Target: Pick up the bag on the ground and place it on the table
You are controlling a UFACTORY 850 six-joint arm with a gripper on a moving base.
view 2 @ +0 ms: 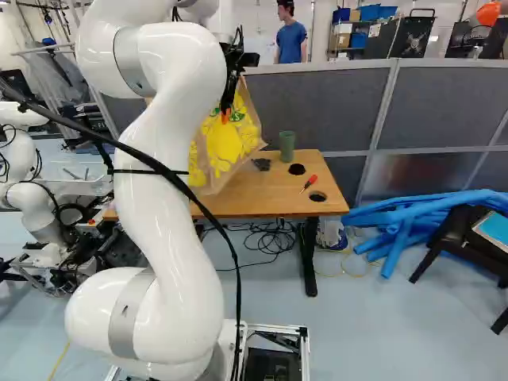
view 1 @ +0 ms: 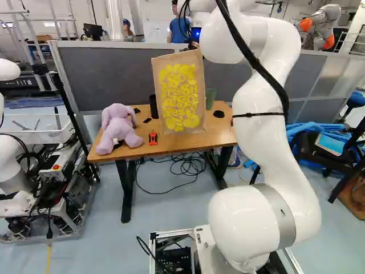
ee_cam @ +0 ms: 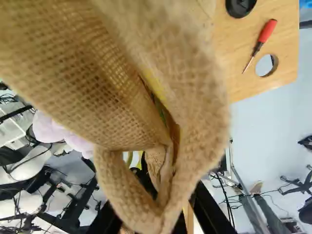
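The nearly closed jaws are pinching the bag [view 1: 180, 97] by its rim, likely the best hold on light, floppy cloth, which is hanging over the tabletop [view 2: 274, 190], right of the plush toy [view 1: 118, 123].

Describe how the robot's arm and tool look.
The arm is glossy white and rounded, with silver-grey bands at its joints. A thick black cable runs along it, held by a thin black strap. The tool is black, with orange pads.
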